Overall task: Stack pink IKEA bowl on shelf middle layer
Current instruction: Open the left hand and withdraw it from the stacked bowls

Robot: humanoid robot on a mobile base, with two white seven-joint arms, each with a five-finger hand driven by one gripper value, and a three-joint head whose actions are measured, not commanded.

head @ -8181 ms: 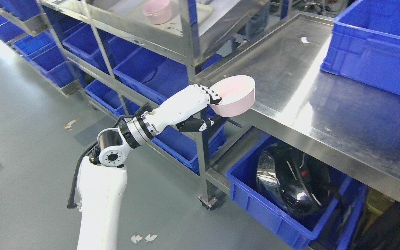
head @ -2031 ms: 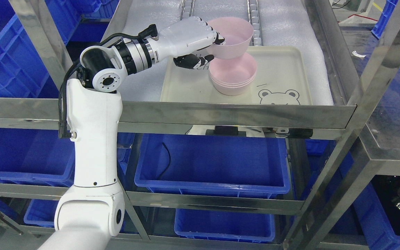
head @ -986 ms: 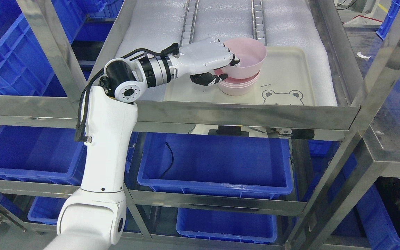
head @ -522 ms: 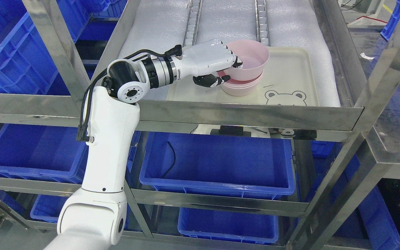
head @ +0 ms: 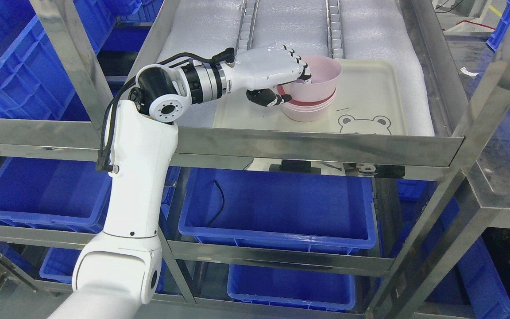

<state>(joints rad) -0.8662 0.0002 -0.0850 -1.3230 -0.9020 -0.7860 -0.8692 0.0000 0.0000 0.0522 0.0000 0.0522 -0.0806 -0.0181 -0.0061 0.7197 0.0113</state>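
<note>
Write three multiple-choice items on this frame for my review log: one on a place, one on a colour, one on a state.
1. Where does the stack of pink bowls stand?
A. in a blue bin
B. on the cream tray
C. on the floor

2. What colour are the bins under the shelf?
A. blue
B. green
C. red

3. What is the left hand doing?
A. hanging open, away from the bowls
B. letting go of the top bowl, its fingers still over the rim
C. resting flat on the tray

Answers:
1 B, the stack sits on the tray beside the printed bear face.
2 A, every bin in view is blue.
3 B, the fingers are still over the rim but the hand is opening while the bowl nests in the stack.
</note>
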